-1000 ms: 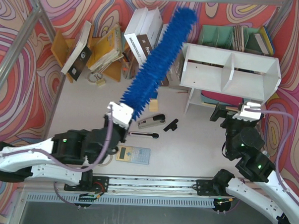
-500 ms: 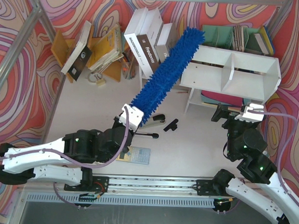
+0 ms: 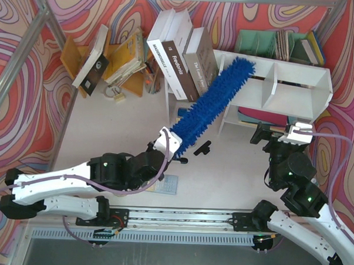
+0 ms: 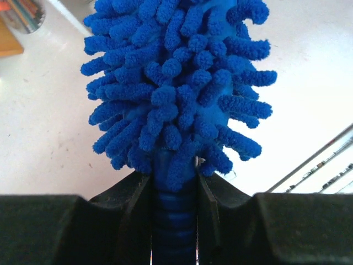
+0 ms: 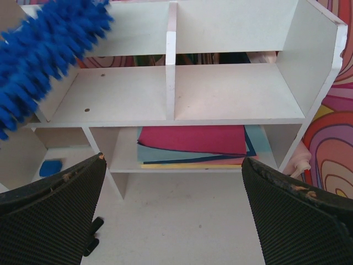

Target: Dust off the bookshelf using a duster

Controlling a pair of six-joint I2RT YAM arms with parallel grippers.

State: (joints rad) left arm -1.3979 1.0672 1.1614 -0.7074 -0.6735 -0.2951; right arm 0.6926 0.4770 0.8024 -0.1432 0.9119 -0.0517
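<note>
left tool (image 4: 174, 190) clamped tight on the duster (image 3: 216, 99) handle. fluffy head slants up over the desk (image 3: 106, 129), tip at the bookshelf (image 5: 231, 91) left cubby's upper corner. right tool (image 5: 171, 165) spread wide, empty. dusting looks barely begun; right cubby and lower tier left.

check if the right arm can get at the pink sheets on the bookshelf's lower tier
Probably yes: the right gripper is open, facing the pink sheets with nothing between; the duster is up at the bookshelf's left cubby.
</note>
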